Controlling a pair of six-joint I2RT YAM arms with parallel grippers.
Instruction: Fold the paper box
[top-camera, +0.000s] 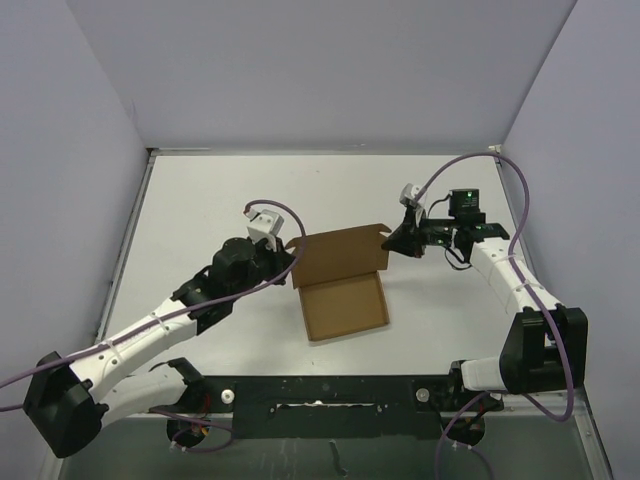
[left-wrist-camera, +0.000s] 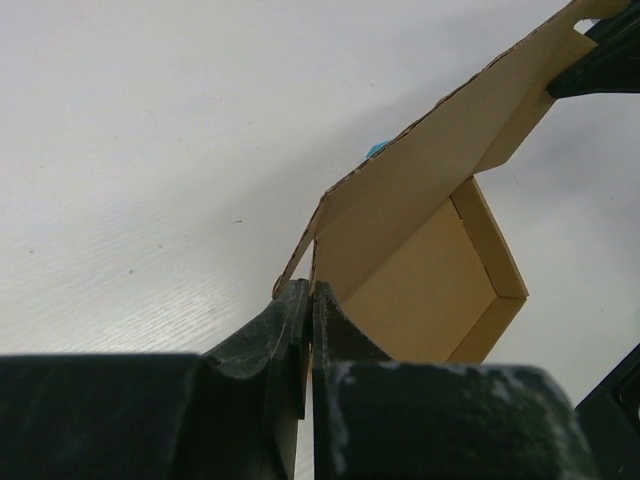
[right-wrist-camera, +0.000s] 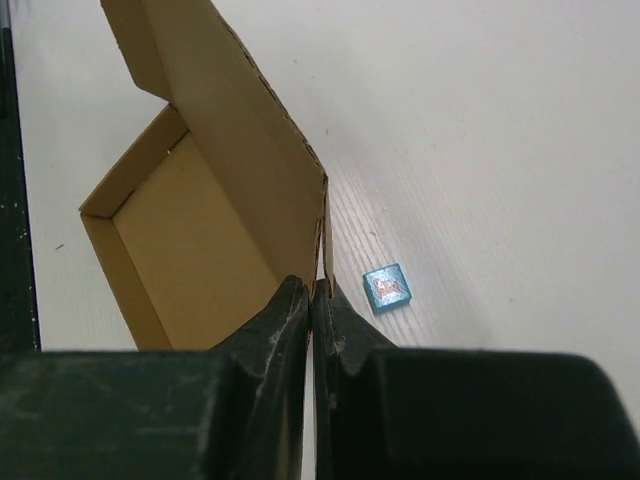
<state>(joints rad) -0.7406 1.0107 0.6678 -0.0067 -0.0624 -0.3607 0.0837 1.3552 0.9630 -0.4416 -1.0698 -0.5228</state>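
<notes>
While the left tool (left-wrist-camera: 310, 292) pinches one end of the raised lid (top-camera: 338, 252), the right tool (right-wrist-camera: 318, 290) is clamped shut on the other end. The paper box (top-camera: 345, 305) rests between them on the counter (top-camera: 200, 210), its tray open. A small blue cube (right-wrist-camera: 386, 288) lies on the counter behind the raised lid.

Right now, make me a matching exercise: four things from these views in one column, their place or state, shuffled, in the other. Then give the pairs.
1. left claw
2. right claw
3. cube
4. tray

A. on the table, across the lid from the tray
B. shut on the lid's right corner
C. open, flat on the table
D. shut on the lid's left corner

Pairs: 1-D, 2-B, 3-A, 4-C
</notes>
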